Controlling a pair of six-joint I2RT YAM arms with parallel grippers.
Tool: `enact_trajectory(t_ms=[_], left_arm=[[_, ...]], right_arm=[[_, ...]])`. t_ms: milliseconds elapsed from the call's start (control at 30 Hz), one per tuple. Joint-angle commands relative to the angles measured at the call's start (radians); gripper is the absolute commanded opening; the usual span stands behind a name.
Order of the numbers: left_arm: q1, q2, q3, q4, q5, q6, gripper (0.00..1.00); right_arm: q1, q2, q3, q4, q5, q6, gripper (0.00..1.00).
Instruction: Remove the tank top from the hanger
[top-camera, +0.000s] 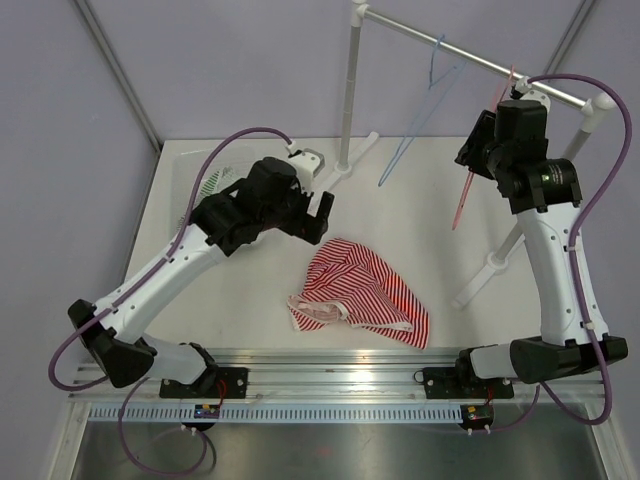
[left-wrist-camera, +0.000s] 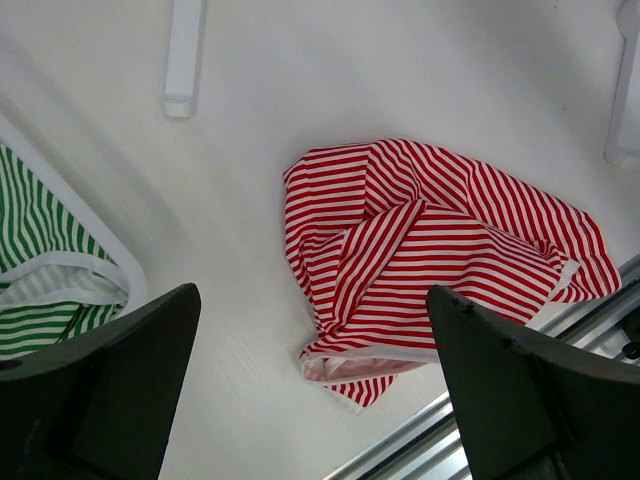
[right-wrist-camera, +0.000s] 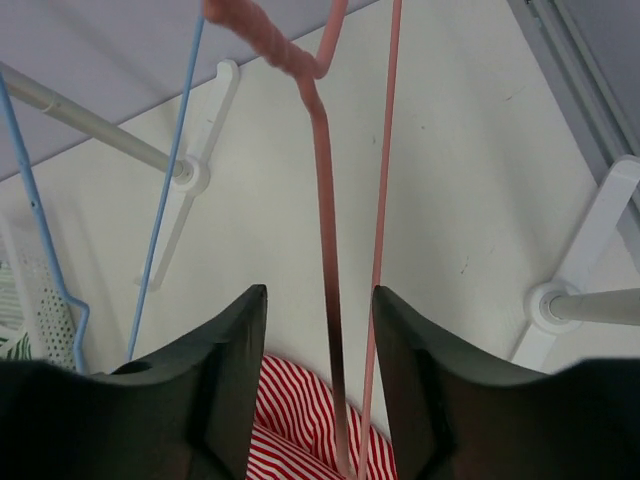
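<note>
Now, tank top (top-camera: 360, 295): red-and-white striped, off the hanger, crumpled in a heap on the white worktop (top-camera: 250, 320), on the near side of the rail (top-camera: 430, 37) and well below it.
Pink hanger (top-camera: 463, 200): bare, hooked over the rail near its right end, tilted, its lower tip pointing down towards the worktop.
Right fingers (right-wrist-camera: 200, 400): raised to just under the rail, standing apart on either side of the pink hanger's wires (right-wrist-camera: 325, 250). The darker wire runs down the gap with space on both sides, so nothing is clamped. A patch of the tank top (right-wrist-camera: 300, 420) shows far below, between them.
Left fingers (left-wrist-camera: 110, 390): spread wide and holding nothing, high over the worktop near the foot of the rail's left post. The tank top (left-wrist-camera: 430, 240) lies ahead of them in the wrist view, clear of both tips.
Blue hanger (top-camera: 405, 140): empty, on the rail to the left of the pink one.
Basket (top-camera: 205, 185): white, left of the rail's left post, with green-striped cloth (left-wrist-camera: 40, 250) inside.
</note>
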Motion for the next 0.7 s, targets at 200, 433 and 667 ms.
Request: enact_trajectory(t_ms=[200,433,667], left_arm=[[-0.125,0.164,-0.023,0.167,0.066,-0.031,0.99],[-0.220,0.319,-0.060,0.261,0.115,-0.051,0.99],[-0.288,0.506,-0.016,0.206,0.105,-0.031,0.99]], right_arm=[[-0.003,-0.154,0.085,-0.038,-0.124,-0.091,1.00],[-0.003,-0.342,0.092,-0.018,-0.218,-0.252,0.99],[-0.003,-0.468,0.067,0.042,-0.321,-0.280,1.00]])
